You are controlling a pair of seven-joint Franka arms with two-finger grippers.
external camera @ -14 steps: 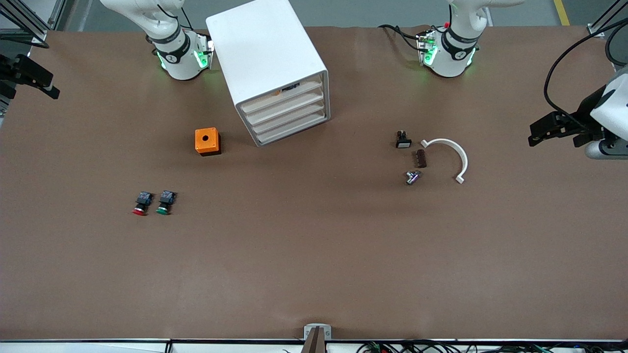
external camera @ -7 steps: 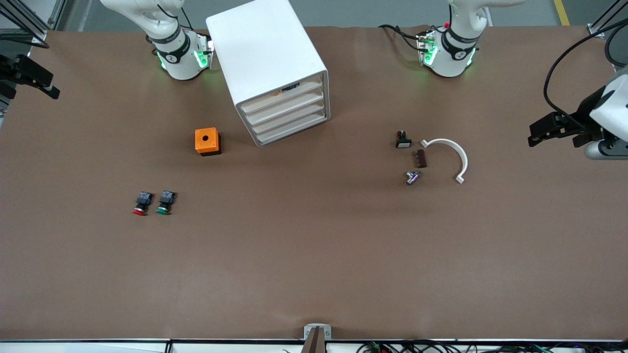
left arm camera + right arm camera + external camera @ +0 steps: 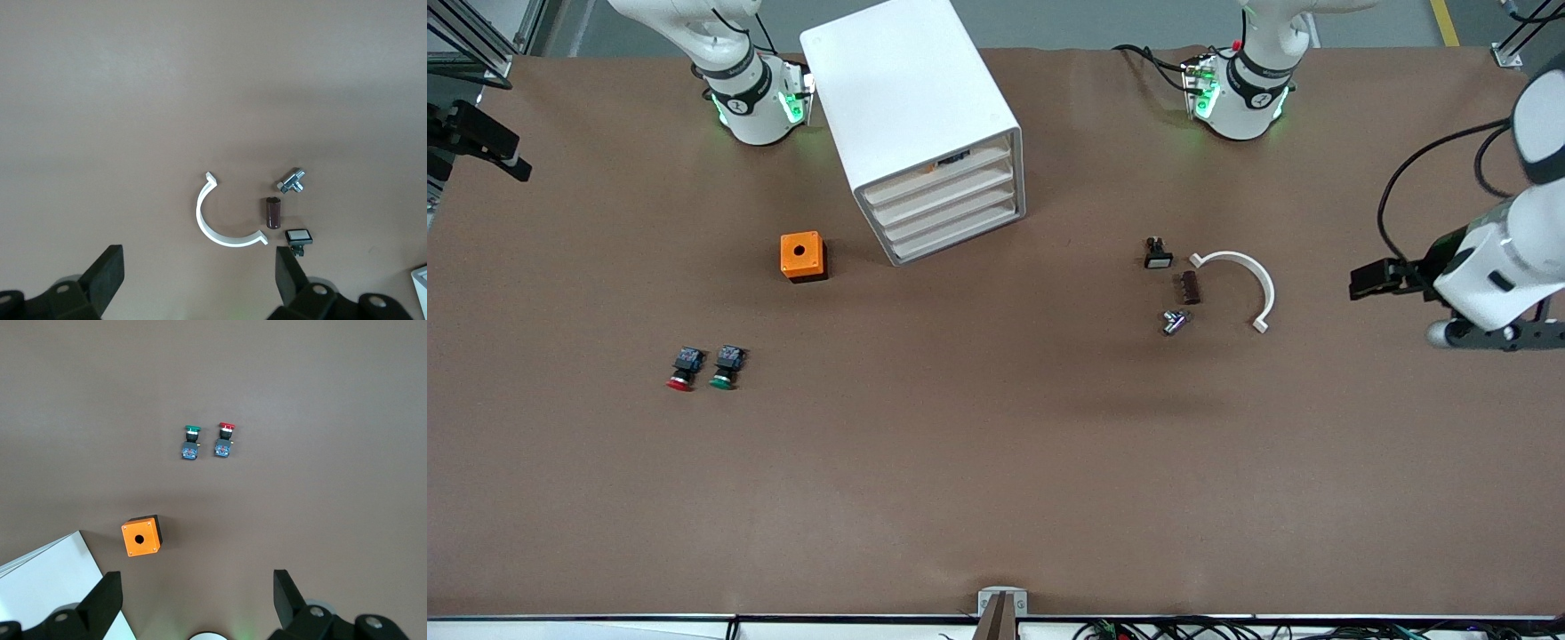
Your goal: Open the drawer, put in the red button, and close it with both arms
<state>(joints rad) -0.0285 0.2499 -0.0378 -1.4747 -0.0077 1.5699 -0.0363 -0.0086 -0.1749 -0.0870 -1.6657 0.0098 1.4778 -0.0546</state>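
The red button (image 3: 679,372) lies on the brown table toward the right arm's end, beside an identical green-capped button (image 3: 723,369). Both show in the right wrist view, the red button (image 3: 225,440) and the green one (image 3: 191,441). The white drawer cabinet (image 3: 911,107) stands between the arm bases with its drawers (image 3: 947,209) shut. My right gripper (image 3: 482,142) hangs open and empty at the table's edge at the right arm's end, and shows open in its wrist view (image 3: 197,600). My left gripper (image 3: 1369,280) is open and empty over the left arm's end, with the wrist view (image 3: 198,273) showing bare table between the fingers.
An orange box (image 3: 802,256) with a hole on top sits beside the cabinet. Toward the left arm's end lie a white curved clip (image 3: 1240,276), a brown piece (image 3: 1190,287), a metal fitting (image 3: 1174,322) and a small black switch (image 3: 1158,255).
The left arm has swung, bringing its gripper lower in the front view and closer to the white clip. The right arm has hardly moved.
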